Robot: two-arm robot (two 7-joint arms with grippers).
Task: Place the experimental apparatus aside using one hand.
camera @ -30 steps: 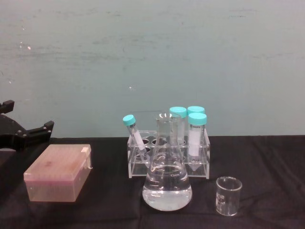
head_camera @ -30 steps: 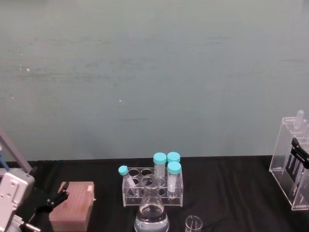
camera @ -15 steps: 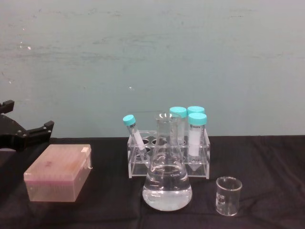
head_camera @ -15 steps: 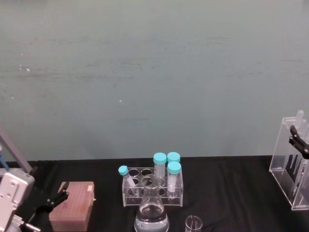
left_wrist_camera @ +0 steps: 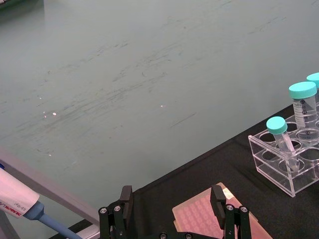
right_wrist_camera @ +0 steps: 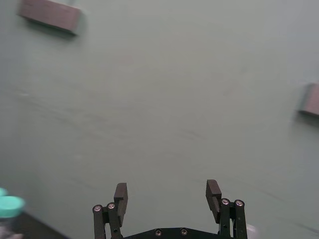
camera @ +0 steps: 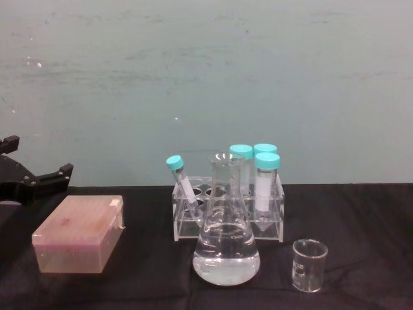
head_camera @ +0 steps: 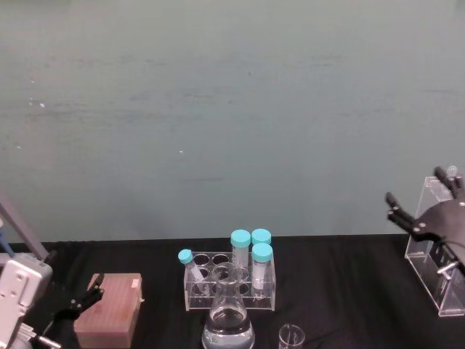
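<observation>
Right gripper [head_camera: 414, 186]: my fingers were spread wide with nothing between them, up in front of the top of the pipette rack [head_camera: 425, 283]
Pipette rack: stood upright at the far right of the black table [camera: 368, 219], couldn't tell if I touched it
Conical flask [camera: 226, 248]: front middle, clear liquid inside, just in front of the tube rack [camera: 274, 219]
Beaker [camera: 308, 265]: just right of the flask
Left gripper [left_wrist_camera: 171, 199]: spread too, low on my left by the pink tip box [camera: 80, 234], holding nothing
</observation>
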